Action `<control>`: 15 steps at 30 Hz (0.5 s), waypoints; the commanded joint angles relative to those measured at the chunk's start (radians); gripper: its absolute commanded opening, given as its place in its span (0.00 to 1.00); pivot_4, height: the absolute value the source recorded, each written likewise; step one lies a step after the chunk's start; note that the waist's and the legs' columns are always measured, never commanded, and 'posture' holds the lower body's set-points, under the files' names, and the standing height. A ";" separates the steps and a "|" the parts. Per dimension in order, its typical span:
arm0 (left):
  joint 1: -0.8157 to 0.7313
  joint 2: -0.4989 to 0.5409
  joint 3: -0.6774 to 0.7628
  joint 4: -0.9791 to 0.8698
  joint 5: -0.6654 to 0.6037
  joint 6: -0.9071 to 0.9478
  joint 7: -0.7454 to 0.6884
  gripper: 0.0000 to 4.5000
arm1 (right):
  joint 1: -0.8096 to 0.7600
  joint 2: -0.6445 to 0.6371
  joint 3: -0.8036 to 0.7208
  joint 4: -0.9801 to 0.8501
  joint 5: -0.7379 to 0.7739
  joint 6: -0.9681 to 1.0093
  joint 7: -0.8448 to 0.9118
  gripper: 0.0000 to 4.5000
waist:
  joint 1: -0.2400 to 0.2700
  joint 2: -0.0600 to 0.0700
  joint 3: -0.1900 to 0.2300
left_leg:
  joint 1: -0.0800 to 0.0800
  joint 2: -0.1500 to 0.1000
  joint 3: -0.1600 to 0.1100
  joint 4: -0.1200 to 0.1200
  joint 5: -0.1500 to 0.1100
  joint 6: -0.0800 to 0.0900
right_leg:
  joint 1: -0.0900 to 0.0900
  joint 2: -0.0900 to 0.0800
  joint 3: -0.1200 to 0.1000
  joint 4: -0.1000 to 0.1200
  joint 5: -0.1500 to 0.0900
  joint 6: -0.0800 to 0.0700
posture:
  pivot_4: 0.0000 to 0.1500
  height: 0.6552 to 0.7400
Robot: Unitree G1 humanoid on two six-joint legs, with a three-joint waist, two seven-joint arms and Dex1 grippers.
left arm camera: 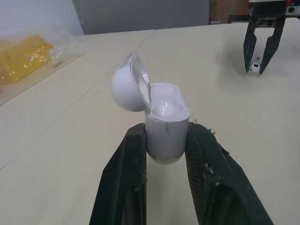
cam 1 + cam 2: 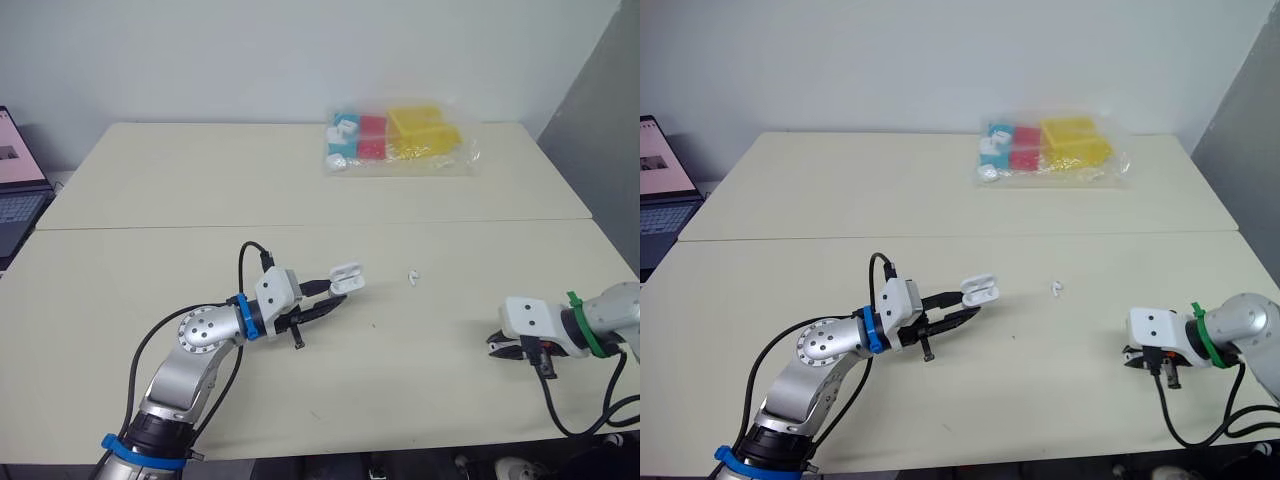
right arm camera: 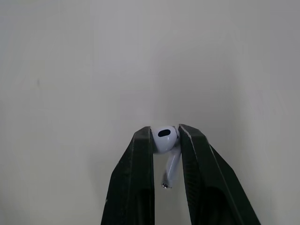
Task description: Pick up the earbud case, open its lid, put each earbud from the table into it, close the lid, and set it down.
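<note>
The left fingers [image 2: 335, 301] were clenched on the earbud case [image 1: 164, 126], one finger pressed to each side of its lower body; the case stood upright between the fingertips, its rounded bottom sunk in the gap between them; its lid [image 1: 129, 89] was swung open on the hinge and leaned back to one side, the hollow inside turned up.

The right fingers [image 2: 497, 344] were closed on an earbud [image 3: 164, 138]; the round head sat pinched right at the fingertips, its dark oval opening facing outward, and the stem ran back into the gap between the two fingers; these fingers were low over the desk [image 2: 200, 190], but whether the earbud touched the surface could not be told.

A second earbud [image 2: 413, 277] lay loose on the desk between the two sets of fingers, nearer the left ones, a little way beyond the case and touched by neither.

The two sets of fingers were well apart, with bare desk between them.

Far beyond both, at the back of the desk, lay a clear plastic bag [image 2: 400, 140] with blue, red and yellow blocks inside; a laptop [image 2: 15, 190] stood off the desk's edge, out past the left fingers.
</note>
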 commanded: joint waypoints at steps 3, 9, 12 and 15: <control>0.004 0.008 0.012 -0.052 -0.011 -0.002 0.008 0.17 | -0.075 -0.001 0.021 0.097 -0.053 -0.099 0.070 0.09 | 0.001 0.000 0.000 | 0.000 0.000 0.000 0.000 0.000 0.000 | 0.000 0.000 0.000 0.001 0.000 0.000 | 1.00 1.00; 0.001 0.008 0.007 -0.054 -0.009 0.001 0.011 0.17 | -0.134 0.057 0.023 0.125 -0.079 -0.078 0.047 0.09 | 0.000 0.000 0.000 | 0.001 0.000 0.000 0.001 0.000 0.000 | 0.000 0.000 0.000 0.002 0.000 0.000 | 1.00 1.00; 0.010 0.009 0.006 -0.063 -0.010 0.005 0.012 0.17 | -0.120 0.054 0.016 0.109 -0.079 -0.077 0.059 0.32 | 0.003 0.001 0.000 | 0.001 0.000 0.000 0.000 0.000 0.000 | 0.000 0.000 0.000 0.002 0.000 0.000 | 1.00 1.00; 0.016 0.009 0.002 -0.068 -0.010 0.006 0.013 0.17 | -0.124 0.054 0.011 0.115 -0.091 -0.148 0.052 0.56 | 0.004 0.001 0.000 | 0.001 0.000 0.001 0.001 0.000 0.000 | 0.000 0.000 0.001 0.002 0.000 0.000 | 1.00 1.00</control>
